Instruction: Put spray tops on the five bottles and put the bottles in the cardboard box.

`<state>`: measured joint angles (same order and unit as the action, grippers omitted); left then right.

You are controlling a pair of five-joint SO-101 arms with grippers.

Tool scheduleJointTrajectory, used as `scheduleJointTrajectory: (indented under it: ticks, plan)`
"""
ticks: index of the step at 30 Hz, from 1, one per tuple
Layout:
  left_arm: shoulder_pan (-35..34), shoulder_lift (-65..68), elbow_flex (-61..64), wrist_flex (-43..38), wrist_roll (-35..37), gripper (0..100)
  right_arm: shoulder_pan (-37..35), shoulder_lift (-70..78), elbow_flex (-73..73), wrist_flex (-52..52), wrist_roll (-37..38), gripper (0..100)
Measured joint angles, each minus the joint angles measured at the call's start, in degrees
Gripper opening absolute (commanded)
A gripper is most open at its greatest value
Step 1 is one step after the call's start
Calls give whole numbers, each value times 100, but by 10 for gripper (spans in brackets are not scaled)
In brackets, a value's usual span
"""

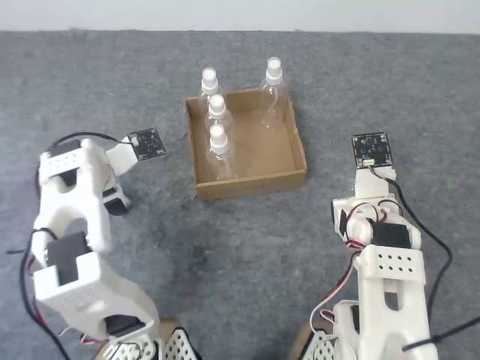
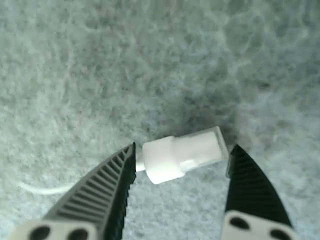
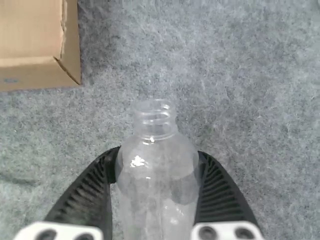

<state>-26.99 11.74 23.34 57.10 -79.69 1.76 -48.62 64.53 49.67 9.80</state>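
Observation:
A white spray top (image 2: 182, 155) lies on its side on the grey carpet, its thin tube (image 2: 45, 189) trailing off. My left gripper (image 2: 182, 150) is open, one fingertip at each end of the top. My right gripper (image 3: 156, 159) is shut on a clear bottle (image 3: 155, 125) whose threaded neck has no top. The cardboard box (image 1: 289, 174) stands at the table's middle, and its corner (image 3: 67, 60) lies just beyond the held bottle. Several clear bottles with white tops stand in the box, among them one (image 1: 217, 139) by the left wall and one (image 1: 274, 75) at the far right corner.
The left arm (image 1: 75, 202) stands left of the box and the right arm (image 1: 375, 232) to its right. Grey carpet (image 1: 247, 255) covers the table between the arms and in front of the box.

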Motion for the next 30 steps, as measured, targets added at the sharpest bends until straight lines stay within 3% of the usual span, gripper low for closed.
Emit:
scheduleJointTrajectory:
  ticks: [16, 22, 27, 30]
  plan:
    - [0, -9, 220, -246, 9, 145, 0, 0, 0, 0, 0, 41]
    - [0, -9, 167, 237, 413, 150, 0, 0, 0, 0, 0, 41]
    - [0, 0, -308, 659, 1064, 236, 0, 0, 0, 0, 0, 41]
    - [26, 0, -589, 941, 1301, 235, 0, 0, 0, 0, 0, 41]
